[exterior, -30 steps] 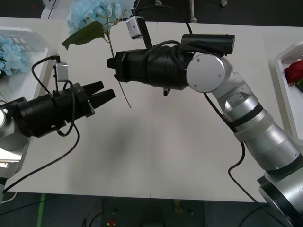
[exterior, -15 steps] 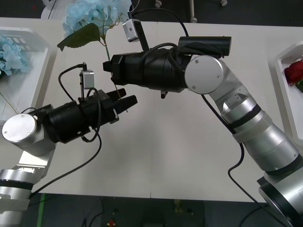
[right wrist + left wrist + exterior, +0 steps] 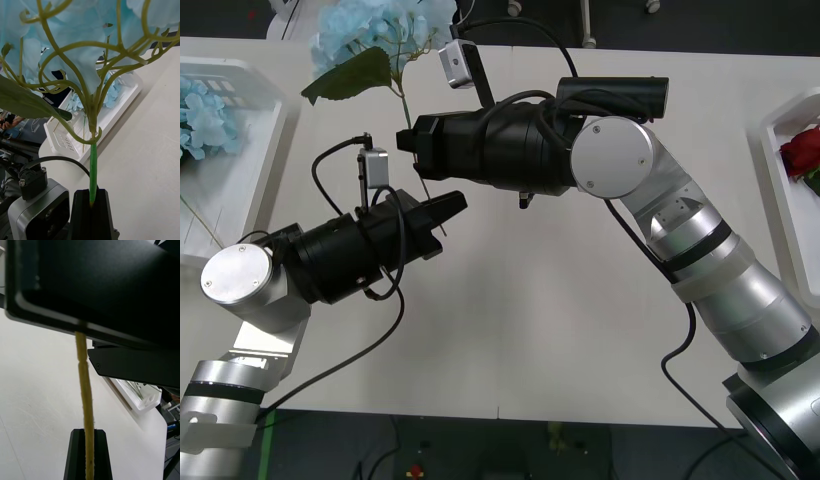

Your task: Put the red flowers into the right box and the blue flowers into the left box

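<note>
A blue flower (image 3: 380,25) hangs above the table's far edge, its stem running down through my right gripper (image 3: 418,140), which is shut on it. In the right wrist view the stem rises from the closed black fingers (image 3: 92,204) into the pale-blue head (image 3: 75,30). My left gripper (image 3: 448,207) sits just below the right one, shut on the lower stem (image 3: 84,382). The left box (image 3: 240,150) at the far left holds more blue flowers (image 3: 200,115). The right box (image 3: 778,150) at the right edge holds a red flower (image 3: 805,150).
The bulky right forearm (image 3: 510,150) lies across the middle of the table, directly above the left gripper. Cables loop off the left wrist (image 3: 395,300). Bare white tabletop (image 3: 560,320) stretches between the two boxes.
My left arm has swung to the right, under the right gripper. Its fingers, open before, have closed on the lower stem. The right arm has held nearly still with the flower.
</note>
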`<state>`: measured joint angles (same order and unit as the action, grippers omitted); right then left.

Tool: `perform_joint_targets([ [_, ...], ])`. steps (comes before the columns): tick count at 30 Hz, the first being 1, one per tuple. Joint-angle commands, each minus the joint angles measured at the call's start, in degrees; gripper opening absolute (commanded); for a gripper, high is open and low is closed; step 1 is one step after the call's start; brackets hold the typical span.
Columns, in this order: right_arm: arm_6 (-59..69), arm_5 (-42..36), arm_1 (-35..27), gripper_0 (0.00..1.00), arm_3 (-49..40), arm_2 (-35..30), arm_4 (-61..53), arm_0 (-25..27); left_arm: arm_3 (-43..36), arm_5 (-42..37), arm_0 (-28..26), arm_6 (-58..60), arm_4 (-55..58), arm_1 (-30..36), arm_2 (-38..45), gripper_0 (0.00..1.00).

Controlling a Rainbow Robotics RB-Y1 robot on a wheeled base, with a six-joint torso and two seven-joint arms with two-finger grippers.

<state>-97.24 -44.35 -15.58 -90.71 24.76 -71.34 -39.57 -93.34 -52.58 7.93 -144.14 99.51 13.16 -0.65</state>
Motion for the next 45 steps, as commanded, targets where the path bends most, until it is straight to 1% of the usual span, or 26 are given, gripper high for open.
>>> perform_joint_targets([
  [1,0.7,0.7,1.6,0.0,-2.3,0.5,-1.4,-0.3,-2.6,0.5,-1.4,-4.9,0.0,-1.2,0.3,0.0],
  [2,0.8,0.7,1.4,0.0,-2.4,0.5,-1.4,-0.4,-2.6,0.4,-1.4,-4.8,0.1,-1.2,0.5,0.0],
  [3,0.9,0.7,1.3,0.04,-2.4,0.5,-1.4,-0.3,-2.6,0.5,-1.4,-4.7,0.3,-1.1,0.7,0.0],
  [4,1.0,0.7,1.1,0.21,-2.4,0.5,-1.4,-0.4,-2.6,0.5,-1.4,-4.7,0.4,-1.0,0.8,0.0],
  [6,1.4,0.7,0.5,0.61,-2.4,-0.1,-1.4,-0.3,-2.6,0.4,-1.4,-4.5,0.7,-0.8,1.3,0.0],
  [7,1.4,0.7,0.3,0.78,-2.4,-0.2,-1.3,-0.2,-2.6,0.4,-1.4,-4.4,0.9,-0.6,1.6,0.0],
  [8,1.4,0.7,0.0,0.92,-2.4,-0.8,-1.3,-0.2,-2.6,0.4,-1.4,-4.4,1.3,-0.3,2.0,0.0],
  [9,1.4,0.5,-0.4,1.0,-2.4,-1.2,-1.3,-0.3,-2.6,0.3,-1.4,-4.3,1.7,-0.2,2.3,0.0],
  [11,1.2,0.2,-0.9,1.0,-2.4,-1.9,-1.3,-0.3,-2.6,0.3,-1.4,-4.0,2.4,0.5,3.3,0.0],
  [16,0.0,-1.4,-2.7,1.0,-2.4,-3.8,-2.3,-0.3,-2.4,-0.5,-1.4,-1.8,2.4,3.7,9.1,0.0],
  [21,-2.1,-4.1,-6.2,1.0,-2.4,-5.6,-2.8,-0.3,-2.2,-4.4,-0.5,5.5,-1.1,8.7,17.2,0.0],
  [23,-5.0,-6.4,-8.6,1.0,-2.4,-6.7,-3.9,-0.2,-0.4,-7.7,1.1,8.7,-3.2,11.1,21.2,0.0],
  [25,-7.7,-9.2,-11.0,1.0,-2.4,-8.0,-5.1,-0.2,2.8,-10.5,3.3,10.8,-4.2,12.5,24.9,0.0],
  [26,-10.0,-11.6,-13.2,1.0,-2.4,-9.1,-7.3,-0.3,6.3,-12.5,5.5,12.2,-5.1,13.6,28.0,0.0],
  [27,-10.8,-12.8,-14.0,1.0,-2.4,-9.6,-8.2,-0.2,7.8,-13.2,6.4,12.3,-5.7,14.0,29.1,0.0],
  [30,-15.4,-15.0,-19.9,1.0,-2.4,-9.6,-13.4,0.1,15.6,-13.3,10.4,12.4,-9.2,16.5,33.3,0.0],
  [34,-24.1,-15.4,-27.3,1.0,-2.4,-9.4,-19.3,1.9,23.8,-10.2,14.7,12.7,-16.5,19.8,36.3,0.0],
  [38,-32.7,-16.1,-33.1,1.0,-2.3,-9.4,-23.1,3.3,30.4,-5.3,18.1,13.4,-24.5,22.8,38.0,0.0],
  [45,-48.3,-17.1,-40.8,1.0,-2.3,-9.5,-28.6,5.0,40.5,1.2,22.2,14.9,-37.7,27.8,38.0,0.0],
])
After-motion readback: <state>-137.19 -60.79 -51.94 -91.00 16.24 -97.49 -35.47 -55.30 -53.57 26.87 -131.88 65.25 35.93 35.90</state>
